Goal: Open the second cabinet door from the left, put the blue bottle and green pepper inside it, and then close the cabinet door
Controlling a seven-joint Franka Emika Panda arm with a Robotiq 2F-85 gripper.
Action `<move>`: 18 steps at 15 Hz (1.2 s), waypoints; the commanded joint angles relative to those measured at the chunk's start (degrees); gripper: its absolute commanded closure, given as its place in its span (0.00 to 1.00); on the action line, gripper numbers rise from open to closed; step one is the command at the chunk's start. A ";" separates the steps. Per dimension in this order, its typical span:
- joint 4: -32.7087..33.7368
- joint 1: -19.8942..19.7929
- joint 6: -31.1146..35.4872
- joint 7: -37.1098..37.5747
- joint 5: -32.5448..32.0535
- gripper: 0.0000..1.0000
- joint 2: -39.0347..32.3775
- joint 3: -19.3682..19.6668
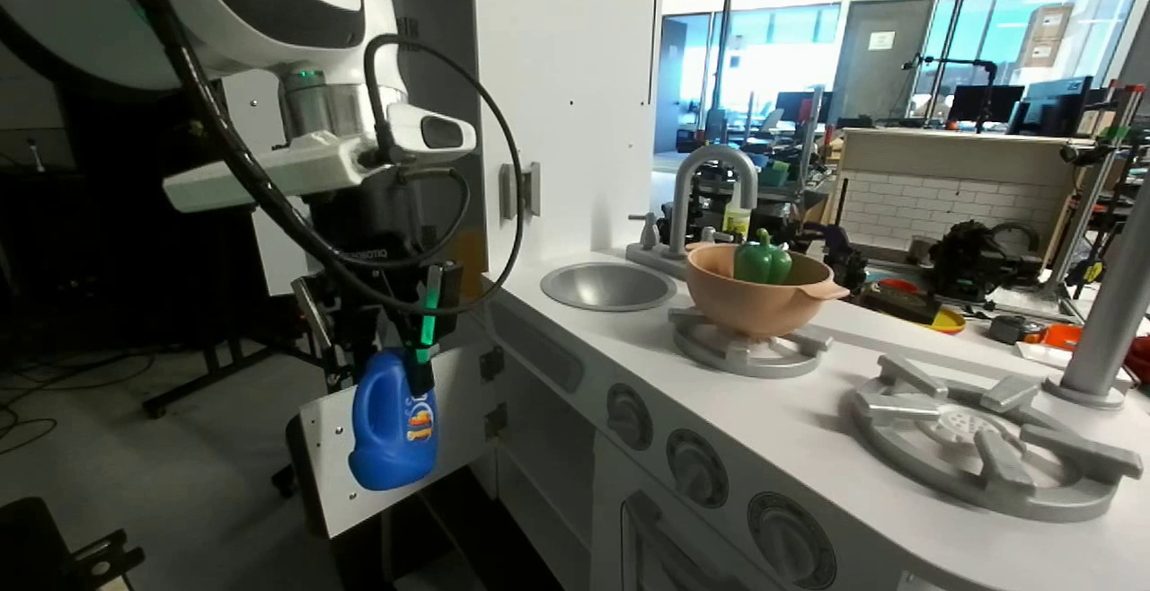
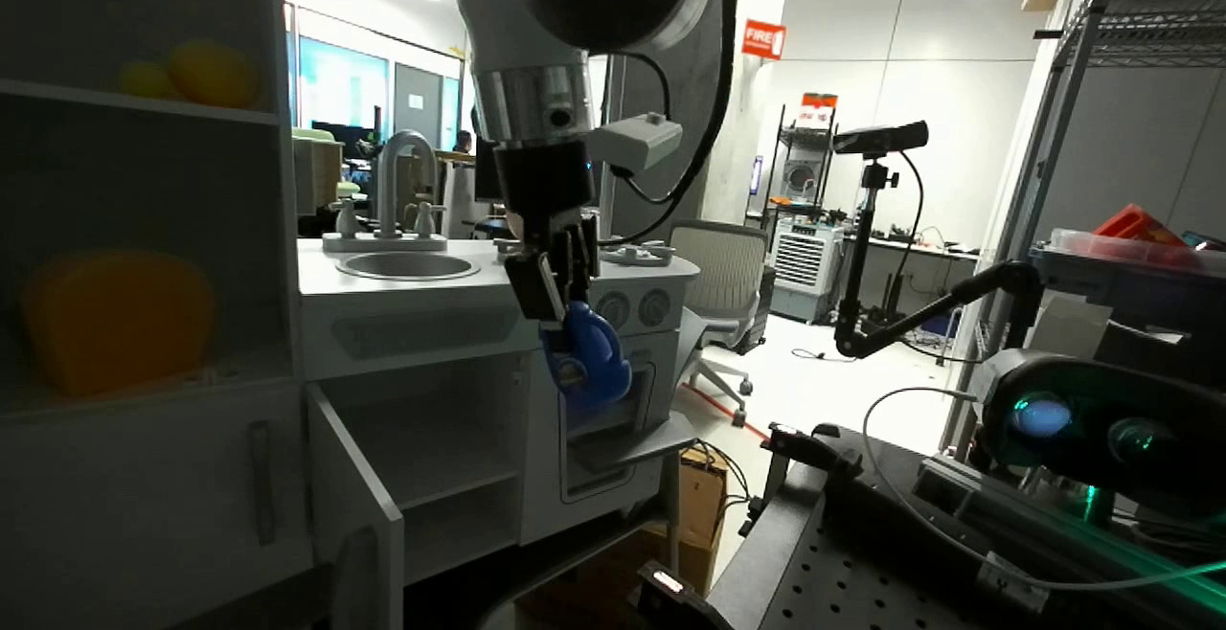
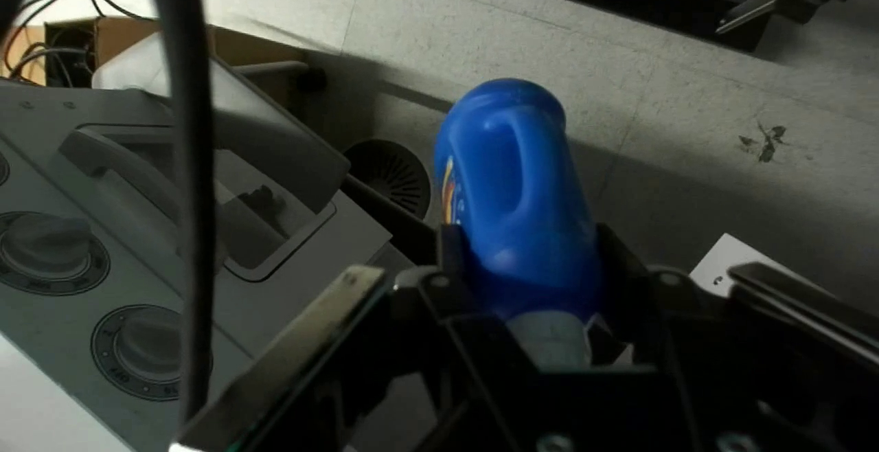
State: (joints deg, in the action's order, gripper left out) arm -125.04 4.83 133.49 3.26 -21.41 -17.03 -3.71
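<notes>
Play kitchen (image 2: 421, 331): lower door (image 2: 345, 486) standing open | my hand (image 3: 530, 260) grips blue bottle (image 1: 395, 420) | CAUTION: blue bottle may twist loose if I strike the lower door.

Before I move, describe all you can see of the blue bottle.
The blue bottle looks like smooth plastic, with a loop handle, a partly orange label and seemingly a pale cap. The tool grips its upper part. It hangs tilted in the air in front of the play kitchen, base downward; nothing else visibly touches it.
</notes>
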 commanded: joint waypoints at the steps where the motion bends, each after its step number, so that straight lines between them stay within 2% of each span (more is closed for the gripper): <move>1: -2.32 1.12 8.41 4.26 -4.54 0.78 -2.07 2.89; 2: -2.46 2.11 8.50 6.05 -5.39 0.78 -1.39 3.03; 4: -3.06 2.43 14.96 9.12 -8.58 0.78 -4.88 5.21; 6: -3.04 4.80 16.64 13.17 -10.84 0.78 -5.26 6.86; 7: -2.97 5.15 20.96 15.22 -13.02 0.78 -8.11 8.79; 9: -2.22 7.61 22.98 19.14 -15.12 0.78 -9.06 11.12; 11: -0.86 9.60 28.44 23.41 -18.02 0.78 -13.37 14.83; 12: -0.47 11.31 28.73 25.08 -18.45 0.78 -13.44 16.09; 14: 1.55 12.40 33.96 30.00 -22.05 0.78 -18.07 18.96; 18: 5.14 18.85 39.18 39.47 -26.11 0.78 -22.74 25.39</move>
State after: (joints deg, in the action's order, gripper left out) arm -123.40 18.64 168.75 36.07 -44.14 -35.78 16.55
